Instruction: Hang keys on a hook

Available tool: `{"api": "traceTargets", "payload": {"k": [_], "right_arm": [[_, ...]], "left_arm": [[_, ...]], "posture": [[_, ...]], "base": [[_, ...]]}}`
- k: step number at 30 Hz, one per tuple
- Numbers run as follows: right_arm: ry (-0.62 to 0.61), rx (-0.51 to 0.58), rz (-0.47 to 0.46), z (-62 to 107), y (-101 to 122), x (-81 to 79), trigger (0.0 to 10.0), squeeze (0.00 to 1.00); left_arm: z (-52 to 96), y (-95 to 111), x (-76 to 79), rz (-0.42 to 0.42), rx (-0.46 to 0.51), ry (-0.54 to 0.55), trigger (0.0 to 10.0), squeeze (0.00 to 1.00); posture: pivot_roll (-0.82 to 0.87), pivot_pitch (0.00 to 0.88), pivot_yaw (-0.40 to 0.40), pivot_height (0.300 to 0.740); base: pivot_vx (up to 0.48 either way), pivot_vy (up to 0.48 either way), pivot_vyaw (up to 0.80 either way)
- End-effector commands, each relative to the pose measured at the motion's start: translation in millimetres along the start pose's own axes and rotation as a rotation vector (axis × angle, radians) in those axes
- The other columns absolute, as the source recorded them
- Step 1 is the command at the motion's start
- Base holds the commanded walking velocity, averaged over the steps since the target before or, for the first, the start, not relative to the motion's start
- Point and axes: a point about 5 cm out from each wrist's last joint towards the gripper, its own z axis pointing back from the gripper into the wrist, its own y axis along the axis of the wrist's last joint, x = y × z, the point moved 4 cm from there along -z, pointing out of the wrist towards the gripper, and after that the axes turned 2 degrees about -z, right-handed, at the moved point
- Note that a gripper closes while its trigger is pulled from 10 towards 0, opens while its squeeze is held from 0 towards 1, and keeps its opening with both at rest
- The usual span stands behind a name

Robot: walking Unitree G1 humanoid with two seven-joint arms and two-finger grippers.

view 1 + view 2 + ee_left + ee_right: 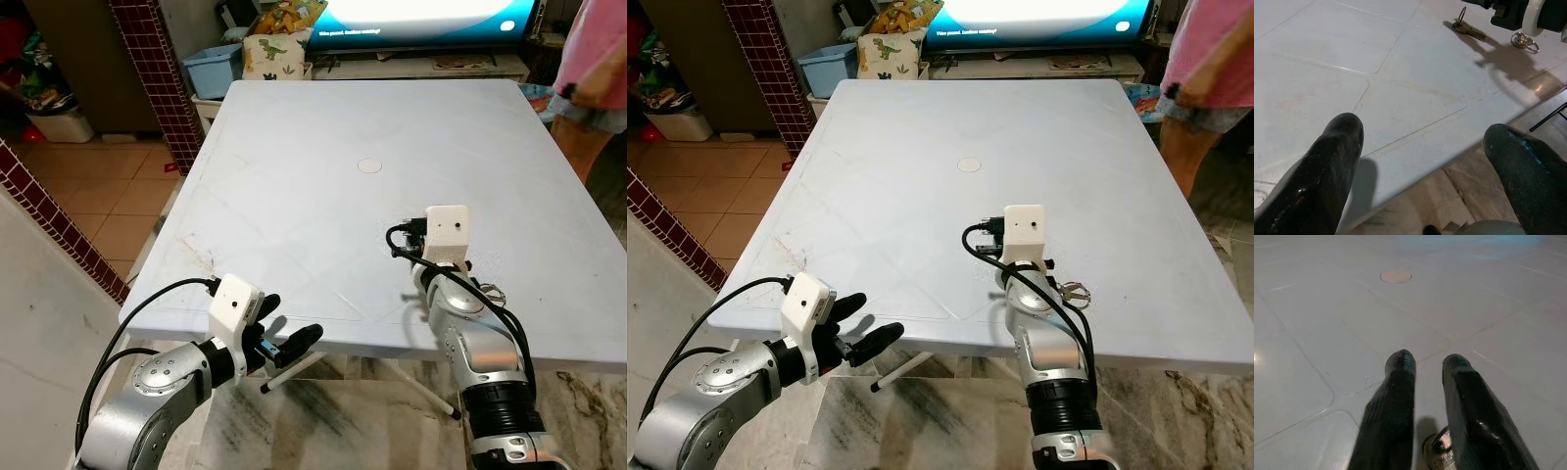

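1. On your far left, the left claw hangs just off the near edge of the white desk, its two black fingers spread wide and holding nothing.

2. Moving right, the desk top is bare apart from a small round plug near its middle.

3. Further right, the right claw rests low over the near right part of the desk. Its fingers have a narrow gap between them. From its wrist camera a key ring sits at the base of the fingers, but you cannot tell whether it is pinched or only lying under them.

4. The keys lie on the desk right at that claw, with a second loose ring just beside the arm.

5. At the far right edge stands a person in a pink top.

6. No hook can be made out.

7. Risks, as a judgement: if the ring is only loosely caught, lifting may drop the keys. They lie flat on a slick surface, so the fingers may push them instead of gripping. The trailing ring could also snag.
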Motion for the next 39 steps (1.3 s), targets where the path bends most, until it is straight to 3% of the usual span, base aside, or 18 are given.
{"api": "traceTargets", "payload": {"k": [1, 8, 19, 29, 30, 34, 36, 37, 38, 39], "right_arm": [[-0.003, -0.018, -0.024, -2.2, -0.1, -2.0, 10.0, 1.00], [-0.050, -0.079, -0.066, 2.3, -4.5, -2.4, 10.0, 1.00], [-0.022, -0.129, -0.087, 9.8, -12.1, -15.5, 10.0, 1.00], [0.000, -0.097, -0.050, 13.4, -0.2, -18.3, 10.0, 0.93], [0.025, -0.066, 0.004, 14.7, 3.8, -19.6, 10.0, 0.89], [0.052, -0.046, 0.054, 16.7, 5.3, -17.6, 10.0, 0.81], [0.104, -0.040, 0.127, 21.2, 3.1, -10.0, 10.0, 0.55], [0.114, -0.041, 0.152, 22.5, 2.0, -7.7, 10.0, 0.55], [0.113, -0.049, 0.180, 24.3, -0.8, -2.0, 10.0, 0.37], [0.094, -0.066, 0.165, 25.1, -3.5, 4.6, 10.0, 0.29]], "left_arm": [[1.5, 0.7, -0.9, -0.009, 0.003, 0.004, 10.0, 0.00], [1.1, 1.4, 0.0, -0.009, 0.006, -0.005, 10.0, 0.00], [-0.2, 2.0, 3.2, -0.008, 0.013, -0.021, 10.0, 0.00], [-0.5, 2.4, 4.8, -0.005, 0.017, -0.023, 10.0, 0.00], [-0.5, 1.7, 5.6, -0.003, 0.016, -0.024, 10.0, 0.00], [-0.6, 1.3, 5.7, -0.002, 0.014, -0.024, 10.0, 0.00], [0.1, 0.5, 4.6, 0.000, 0.012, -0.019, 10.0, 0.00], [0.3, 0.1, 4.4, 0.000, 0.011, -0.018, 10.0, 0.00], [0.5, -0.6, 4.3, 0.001, 0.009, -0.018, 10.0, 0.00], [0.2, -1.1, 4.4, 0.003, 0.007, -0.018, 10.0, 0.00]], "posture": [[0.02, 0.087, 0.072, 0.740], [0.02, 0.086, 0.071, 0.740], [0.02, 0.081, 0.070, 0.740], [0.02, 0.085, 0.069, 0.740], [0.02, 0.085, 0.069, 0.740], [0.02, 0.086, 0.067, 0.740], [0.02, 0.086, 0.067, 0.740], [0.02, 0.086, 0.067, 0.740], [0.02, 0.086, 0.067, 0.740], [0.01, 0.089, 0.067, 0.740]], "base": [[0.000, 0.000, 0.00], [0.000, 0.000, 0.00], [0.000, 0.000, 0.00], [0.000, 0.000, 0.00], [0.000, 0.000, 0.00], [0.000, 0.000, 0.00], [0.000, 0.000, 0.00], [0.000, 0.000, 0.00], [0.000, 0.000, 0.00], [0.000, 0.000, 0.00]]}}
